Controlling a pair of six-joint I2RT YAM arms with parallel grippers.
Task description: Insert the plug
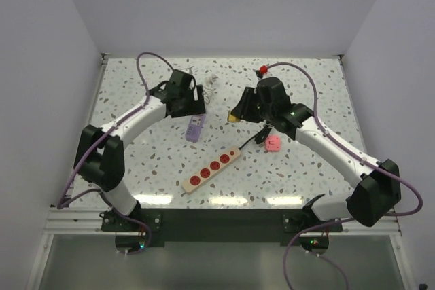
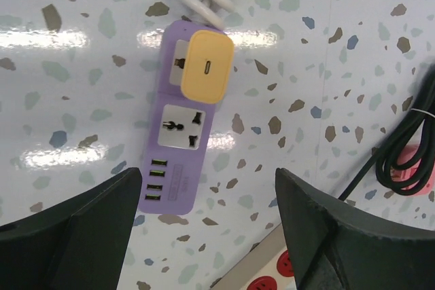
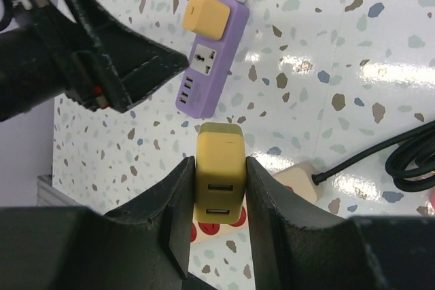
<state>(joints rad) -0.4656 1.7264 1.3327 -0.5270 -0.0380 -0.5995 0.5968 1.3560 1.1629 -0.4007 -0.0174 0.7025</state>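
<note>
A purple power strip (image 2: 178, 120) lies on the speckled table, with an orange-yellow plug (image 2: 206, 66) seated in its upper socket. My left gripper (image 2: 207, 236) hangs just above the strip's USB end, open wide and holding nothing. From above, the left gripper (image 1: 198, 103) sits at the far end of the purple strip (image 1: 196, 127). My right gripper (image 3: 219, 168) is shut on a second yellow plug (image 3: 219, 174), a block with two USB ports, held in the air to the right of the purple strip (image 3: 211, 66). That held plug (image 1: 236, 115) also shows in the top view.
A beige power strip with red sockets (image 1: 212, 168) lies diagonally in the middle near the front. A black cable (image 3: 401, 161) runs from it to a pink block (image 1: 272, 143). White coiled cord (image 1: 209, 81) leaves the purple strip. A small red part at the back belongs to my right arm.
</note>
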